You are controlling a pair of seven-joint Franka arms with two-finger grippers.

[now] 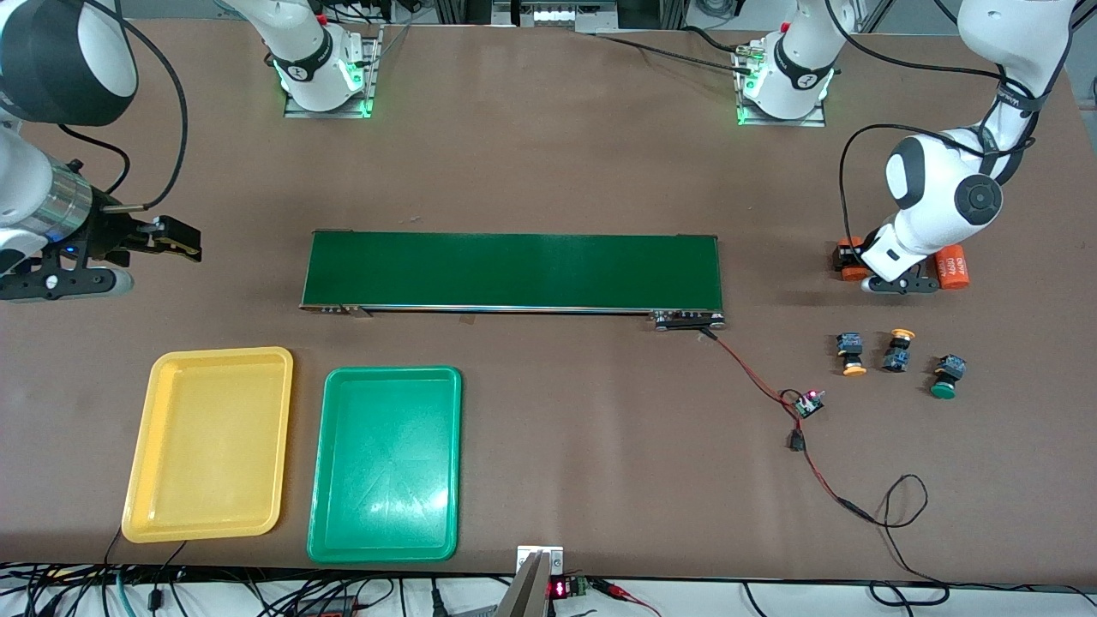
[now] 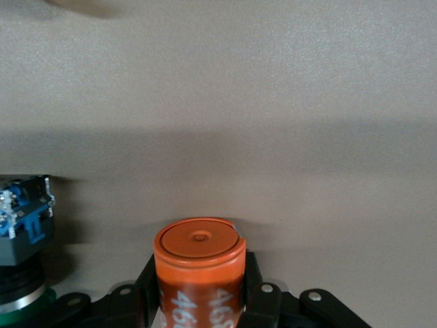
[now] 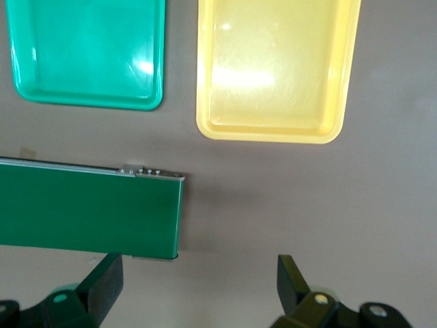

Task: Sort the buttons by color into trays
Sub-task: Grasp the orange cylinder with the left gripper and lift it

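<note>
Three buttons lie toward the left arm's end of the table: two with yellow caps (image 1: 852, 353) (image 1: 897, 350) and a green-capped one (image 1: 947, 377). Another button (image 2: 20, 229) with a green cap sits close beside my left gripper. My left gripper (image 1: 898, 283) (image 2: 199, 301) is down at the table, farther from the front camera than the three buttons, shut on an orange cylinder (image 2: 199, 263) printed "4680". Both trays, yellow (image 1: 210, 446) (image 3: 273, 68) and green (image 1: 386, 463) (image 3: 89, 48), hold nothing. My right gripper (image 1: 176, 240) (image 3: 198, 287) hangs open with nothing in it, over the table by the right arm's end of the belt.
A long dark-green conveyor belt (image 1: 514, 270) (image 3: 89, 212) crosses the table's middle. Orange cylinders (image 1: 951, 266) (image 1: 848, 260) show on either side of the left hand. A small circuit board (image 1: 808, 403) with red and black wires trails toward the front edge.
</note>
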